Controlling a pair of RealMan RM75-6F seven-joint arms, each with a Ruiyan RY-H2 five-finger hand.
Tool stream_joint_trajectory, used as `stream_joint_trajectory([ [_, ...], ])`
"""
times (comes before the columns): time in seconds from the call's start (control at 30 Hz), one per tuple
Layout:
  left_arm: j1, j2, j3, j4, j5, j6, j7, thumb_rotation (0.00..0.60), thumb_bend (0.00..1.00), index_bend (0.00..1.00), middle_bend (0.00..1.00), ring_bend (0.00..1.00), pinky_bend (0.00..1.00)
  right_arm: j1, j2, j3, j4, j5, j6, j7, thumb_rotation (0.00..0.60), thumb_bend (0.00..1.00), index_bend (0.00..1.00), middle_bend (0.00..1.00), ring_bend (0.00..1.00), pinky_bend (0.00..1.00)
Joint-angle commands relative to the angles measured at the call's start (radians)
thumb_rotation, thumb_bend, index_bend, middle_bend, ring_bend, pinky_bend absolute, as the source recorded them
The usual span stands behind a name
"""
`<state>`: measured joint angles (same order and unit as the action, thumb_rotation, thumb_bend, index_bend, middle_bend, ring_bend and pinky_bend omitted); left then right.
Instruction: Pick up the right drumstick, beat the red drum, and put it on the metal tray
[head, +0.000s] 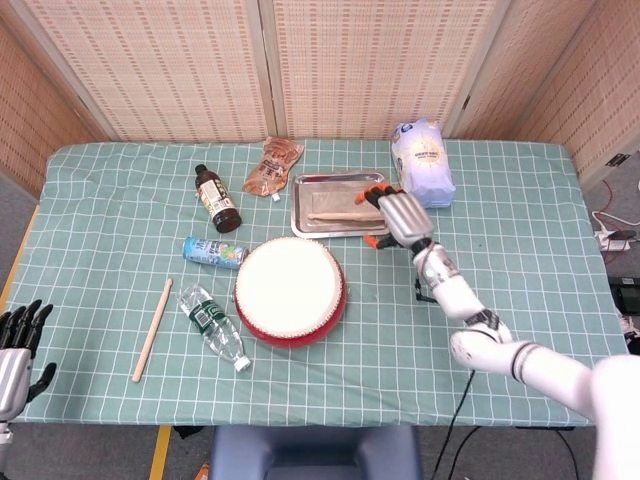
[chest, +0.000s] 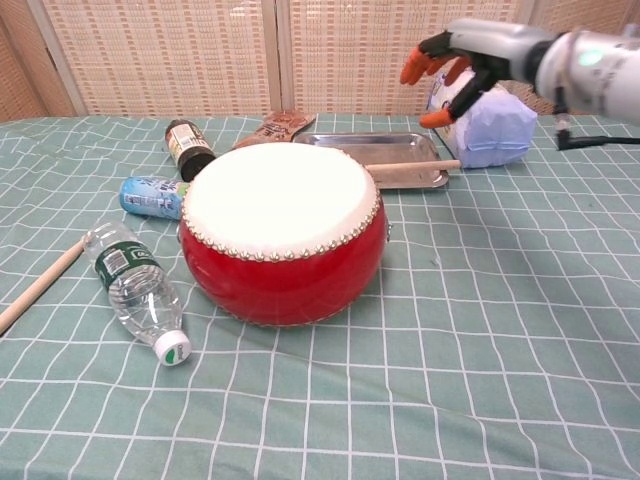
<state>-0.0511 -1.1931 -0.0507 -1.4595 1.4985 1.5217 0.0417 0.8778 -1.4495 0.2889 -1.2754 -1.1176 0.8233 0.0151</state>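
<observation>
The right drumstick (head: 335, 216) (chest: 415, 166) lies across the metal tray (head: 330, 190) (chest: 350, 148), and its end juts past the tray's right edge. In front of the tray stands the red drum (head: 290, 290) (chest: 285, 235) with its white skin up. My right hand (head: 400, 213) (chest: 470, 55) hovers in the air above and right of the tray. Its orange-tipped fingers are spread and hold nothing. At the table's near left corner, off the cloth, my left hand (head: 20, 345) is open with its fingers upright.
A second drumstick (head: 153, 329) (chest: 35, 285) and a water bottle (head: 213, 328) (chest: 135, 290) lie left of the drum. A can (head: 213, 252), a dark bottle (head: 217, 198) and a brown pouch (head: 273, 167) sit behind it. A white-blue bag (head: 423, 163) (chest: 490, 125) stands right of the tray.
</observation>
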Motion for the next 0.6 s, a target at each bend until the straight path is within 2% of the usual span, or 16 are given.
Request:
stream_joint_trajectory([
  [0.03,-0.004,-0.002,-0.003,-0.004,0.001,0.000,0.005,0.600,0.28,0.00,0.00,0.00,0.03,-0.256,0.266,-0.115,-0.342,-0.040,0.259,-0.122,0.600,0.27,0.28,0.23,0.15,0.24],
  [0.2,-0.010,-0.003,-0.007,-0.016,0.000,-0.001,0.017,0.600,0.28,0.00,0.00,0.00,0.03,-0.426,0.353,-0.220,-0.459,-0.171,0.447,-0.102,0.600,0.27,0.18,0.22,0.10,0.17],
  [0.3,-0.014,-0.005,-0.009,-0.024,0.002,0.001,0.028,0.600,0.28,0.00,0.00,0.00,0.03,-0.517,0.369,-0.283,-0.471,-0.250,0.546,-0.097,0.600,0.28,0.08,0.13,0.01,0.03],
  [0.33,-0.015,-0.006,-0.010,-0.026,0.003,0.001,0.032,0.600,0.28,0.00,0.00,0.00,0.03,-0.542,0.370,-0.299,-0.470,-0.267,0.571,-0.100,0.600,0.29,0.05,0.11,0.00,0.01],
  [0.4,-0.018,-0.008,-0.011,-0.030,0.004,0.000,0.040,0.600,0.28,0.00,0.00,0.00,0.03,-0.594,0.364,-0.326,-0.466,-0.301,0.627,-0.099,0.600,0.29,0.00,0.06,0.00,0.00],
  [0.6,-0.024,-0.009,-0.012,-0.045,0.010,0.004,0.057,0.600,0.28,0.00,0.00,0.00,0.03,-0.715,0.326,-0.367,-0.436,-0.366,0.763,-0.103,0.600,0.30,0.00,0.00,0.00,0.00],
])
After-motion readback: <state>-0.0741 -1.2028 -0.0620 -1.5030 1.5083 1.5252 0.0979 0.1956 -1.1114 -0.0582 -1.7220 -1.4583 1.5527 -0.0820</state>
